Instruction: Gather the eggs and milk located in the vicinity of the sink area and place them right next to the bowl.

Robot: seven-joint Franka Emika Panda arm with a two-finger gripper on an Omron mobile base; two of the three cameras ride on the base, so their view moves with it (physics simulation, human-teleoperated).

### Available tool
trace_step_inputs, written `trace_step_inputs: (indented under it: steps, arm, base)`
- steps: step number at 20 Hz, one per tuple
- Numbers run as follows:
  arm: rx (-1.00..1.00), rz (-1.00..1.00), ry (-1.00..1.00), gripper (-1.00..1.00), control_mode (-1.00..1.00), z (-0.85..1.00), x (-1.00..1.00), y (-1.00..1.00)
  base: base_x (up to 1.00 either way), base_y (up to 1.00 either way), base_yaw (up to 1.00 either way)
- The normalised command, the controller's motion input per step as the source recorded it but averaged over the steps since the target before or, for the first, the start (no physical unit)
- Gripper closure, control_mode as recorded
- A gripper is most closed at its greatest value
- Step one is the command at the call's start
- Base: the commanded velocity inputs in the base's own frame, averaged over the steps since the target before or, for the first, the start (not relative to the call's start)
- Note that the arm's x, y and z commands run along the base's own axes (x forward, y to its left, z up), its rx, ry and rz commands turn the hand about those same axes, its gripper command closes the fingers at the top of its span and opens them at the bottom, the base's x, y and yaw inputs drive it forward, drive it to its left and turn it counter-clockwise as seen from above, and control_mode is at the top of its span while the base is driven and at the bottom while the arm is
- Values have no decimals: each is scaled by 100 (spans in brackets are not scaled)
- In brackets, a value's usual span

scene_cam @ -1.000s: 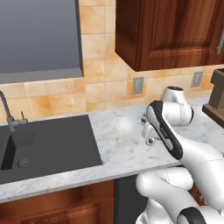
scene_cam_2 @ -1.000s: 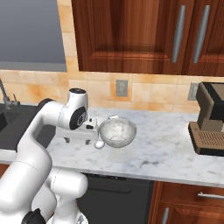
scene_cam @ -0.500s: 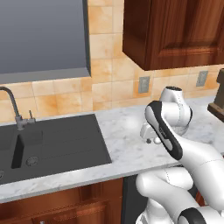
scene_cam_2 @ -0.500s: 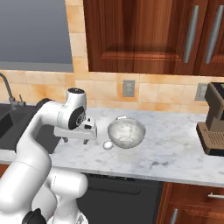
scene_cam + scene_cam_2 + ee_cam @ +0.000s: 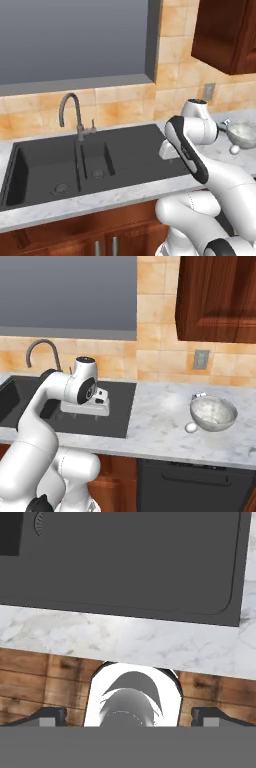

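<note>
The dark sink (image 5: 125,150) with its curved grey faucet (image 5: 70,110) spans the left and middle of the left base view. My gripper (image 5: 85,414) hangs low over the sink's right-hand drainboard (image 5: 117,406), pointing down. In the hand view the gripper (image 5: 129,718) is open, its fingertips (image 5: 47,717) wide apart with nothing between them, above the drainboard (image 5: 140,562) and the counter's front edge. The silvery speckled bowl (image 5: 213,413) stands on the marble to the right, with one white egg (image 5: 191,427) touching its front left side. Bowl (image 5: 243,134) and egg (image 5: 234,149) also appear at the right edge.
A marble counter (image 5: 160,428) runs right of the sink. A window (image 5: 75,40) is above the faucet (image 5: 42,348), and a dark wood wall cabinet (image 5: 217,298) hangs over the bowl. A wall outlet (image 5: 201,360) sits on the tiled backsplash. A dark appliance front (image 5: 190,486) is below the counter.
The base has driven left, so the whole scene slid right. The sink has come to the middle and the bowl has gone to the right. The gripper now hangs over the drainboard.
</note>
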Motion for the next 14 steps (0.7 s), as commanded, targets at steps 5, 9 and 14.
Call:
trace_step_inputs:
  steps: [5, 9, 14]
  arm:
    - [0, 0, 0, -100, 100, 0, 0, 0]
    - [0, 0, 0, -100, 100, 0, 0, 0]
    - [0, 0, 0, -100, 100, 0, 0, 0]
  base:
    - [-6, 100, -5]
    - [-6, 100, -2]
    - [-3, 100, -1]
